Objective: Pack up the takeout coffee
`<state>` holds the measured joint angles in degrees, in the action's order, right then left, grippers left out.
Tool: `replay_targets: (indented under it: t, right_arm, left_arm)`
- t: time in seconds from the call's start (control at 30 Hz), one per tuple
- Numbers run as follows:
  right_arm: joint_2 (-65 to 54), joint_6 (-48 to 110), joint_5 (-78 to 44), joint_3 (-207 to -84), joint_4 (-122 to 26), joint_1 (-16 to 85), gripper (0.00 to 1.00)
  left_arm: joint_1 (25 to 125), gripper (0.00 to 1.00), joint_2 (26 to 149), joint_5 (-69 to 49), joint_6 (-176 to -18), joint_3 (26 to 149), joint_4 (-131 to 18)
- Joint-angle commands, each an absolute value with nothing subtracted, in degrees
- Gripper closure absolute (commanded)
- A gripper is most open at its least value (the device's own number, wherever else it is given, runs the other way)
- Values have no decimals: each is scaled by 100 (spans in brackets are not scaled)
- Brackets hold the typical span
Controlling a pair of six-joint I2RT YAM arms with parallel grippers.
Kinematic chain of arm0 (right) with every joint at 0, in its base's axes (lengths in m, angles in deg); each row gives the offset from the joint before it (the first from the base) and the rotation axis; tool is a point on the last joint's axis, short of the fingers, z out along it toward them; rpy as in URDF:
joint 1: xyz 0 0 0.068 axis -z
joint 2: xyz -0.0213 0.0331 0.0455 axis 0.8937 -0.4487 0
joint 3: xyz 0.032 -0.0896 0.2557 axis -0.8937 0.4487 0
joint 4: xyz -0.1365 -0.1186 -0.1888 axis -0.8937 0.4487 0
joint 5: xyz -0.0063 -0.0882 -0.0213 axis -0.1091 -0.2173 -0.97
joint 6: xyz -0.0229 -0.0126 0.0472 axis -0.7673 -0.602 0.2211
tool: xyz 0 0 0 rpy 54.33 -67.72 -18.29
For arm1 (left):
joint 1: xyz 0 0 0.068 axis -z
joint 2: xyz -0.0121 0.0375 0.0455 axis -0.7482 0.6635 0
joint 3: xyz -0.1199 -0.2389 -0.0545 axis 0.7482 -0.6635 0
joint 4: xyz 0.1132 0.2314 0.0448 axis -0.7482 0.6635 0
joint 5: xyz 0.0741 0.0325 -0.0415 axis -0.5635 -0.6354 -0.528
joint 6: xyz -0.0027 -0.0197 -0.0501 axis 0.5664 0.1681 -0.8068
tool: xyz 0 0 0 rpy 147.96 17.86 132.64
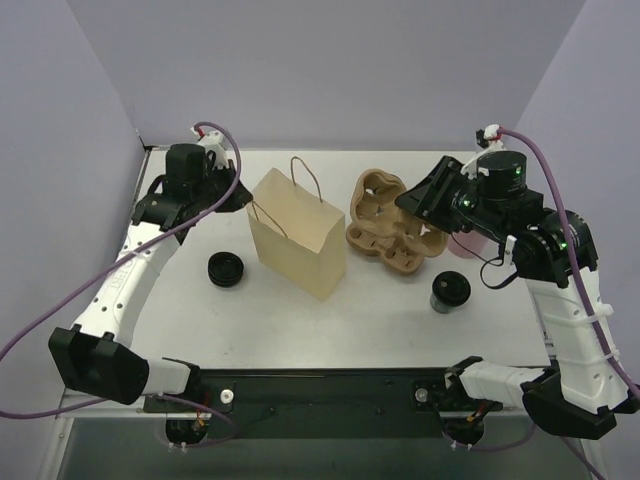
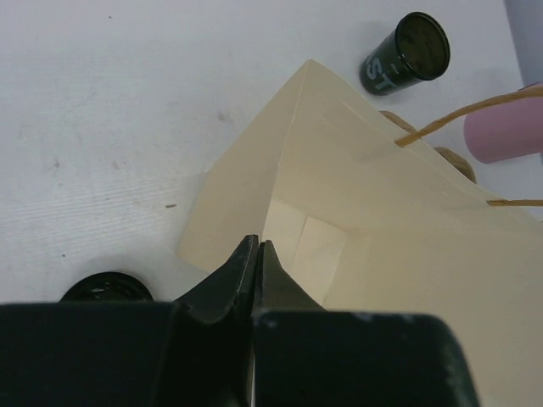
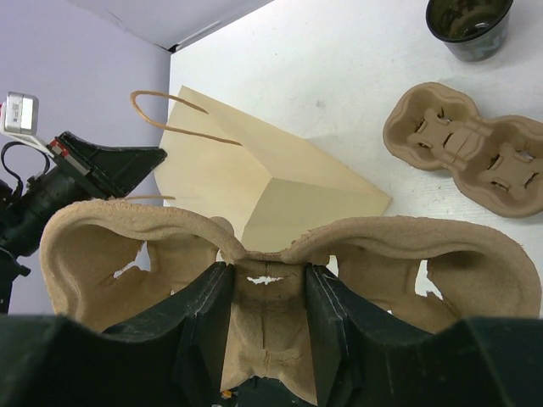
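A tan paper bag (image 1: 295,235) with twine handles stands open at the table's middle. My left gripper (image 1: 243,197) is at its left top corner. In the left wrist view the fingers (image 2: 256,252) are pressed together on the bag's rim (image 2: 288,153). My right gripper (image 1: 418,200) is shut on the middle ridge of a brown pulp cup carrier (image 1: 378,193), held tilted above the table right of the bag. In the right wrist view the carrier (image 3: 267,254) fills the gap between the fingers. A second carrier (image 1: 400,255) lies on the table (image 3: 467,148).
A dark cup (image 1: 450,292) stands at front right (image 3: 468,25). Another dark cup (image 1: 226,270) is left of the bag (image 2: 106,287). A pink cup (image 1: 465,245) sits behind the right arm (image 2: 505,131). Lilac walls enclose the table.
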<state>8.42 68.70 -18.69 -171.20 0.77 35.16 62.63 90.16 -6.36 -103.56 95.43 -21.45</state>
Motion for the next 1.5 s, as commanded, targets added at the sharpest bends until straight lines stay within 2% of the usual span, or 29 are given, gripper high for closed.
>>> replay_targets:
  t: [0.0, 0.2, 0.33, 0.77, 0.93, 1.07, 1.13, 1.3, 1.47]
  right_arm:
    - [757, 6813, -1709, -17436, 280, 3495, 67]
    - [537, 6988, -1559, -17805, 281, 3259, 67]
    - [274, 7190, -1726, -18095, 281, 2828, 67]
    - [-447, 7999, -2394, -18043, -422, 1325, 67]
    - [-571, 8263, -2912, -17982, -554, 938, 68]
    - [-430, 8518, -3387, -17490, -572, 841, 68]
    - [-412, 8571, -3414, -17393, -581, 832, 68]
    - [-342, 8632, -3589, -17349, -581, 806, 68]
    - [-254, 8781, -3782, -17323, -572, 806, 68]
  left_arm:
    - [6670, 100, 8557, -465, -10990, 9148, -2348]
    - [7417, 100, 8038, -615, -11799, 8515, -2717]
    - [7533, 99, 7739, -553, -12195, 8277, -2832]
    - [7524, 80, 7273, -466, -12415, 8303, -2682]
    - [7533, 78, 7045, -475, -12660, 8093, -2568]
    - [7533, 78, 6649, -492, -12863, 7627, -2699]
    - [7541, 74, 6483, -448, -12924, 7460, -2743]
    - [7541, 67, 6289, -571, -12881, 7406, -2665]
    - [7541, 65, 6341, -589, -12793, 7556, -2620]
